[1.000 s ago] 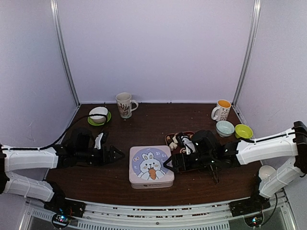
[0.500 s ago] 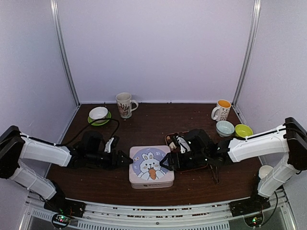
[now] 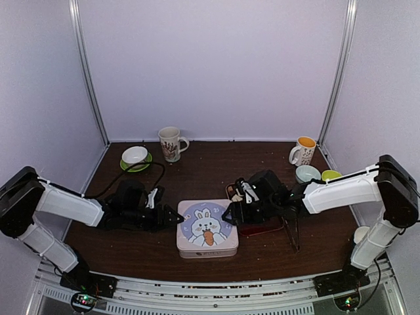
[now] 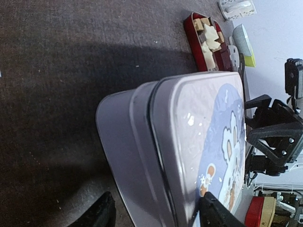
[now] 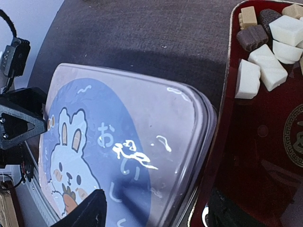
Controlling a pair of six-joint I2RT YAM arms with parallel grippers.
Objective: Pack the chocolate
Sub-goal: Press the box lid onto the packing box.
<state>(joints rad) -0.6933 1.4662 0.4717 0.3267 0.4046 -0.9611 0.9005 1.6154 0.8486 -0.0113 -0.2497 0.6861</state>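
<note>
The chocolate [image 5: 265,52], small cream, tan and dark brown pieces, lies at the far end of a dark-red tray [image 5: 265,142]; it also shows in the left wrist view [image 4: 208,40]. In the top view my right arm hides most of it. A closed pale pink tin [image 3: 207,228] with a rabbit on its lid stands left of the tray [image 3: 262,230]. My left gripper [image 3: 176,218] is open, its jaws straddling the tin's left edge [image 4: 158,215]. My right gripper [image 3: 230,213] is open, its jaws astride the tin's right edge [image 5: 158,210], beside the tray.
Metal tongs [image 3: 293,233] lie right of the tray. A white mug [image 3: 170,143] and a white bowl on a green saucer [image 3: 134,156] stand at the back left. An orange-lined mug [image 3: 304,150], a pale blue bowl [image 3: 306,173] and a green bowl [image 3: 331,176] stand at the back right.
Both arms have closed in on the tin. The left gripper moved right to its left edge; the right gripper moved slightly back to its right edge.
</note>
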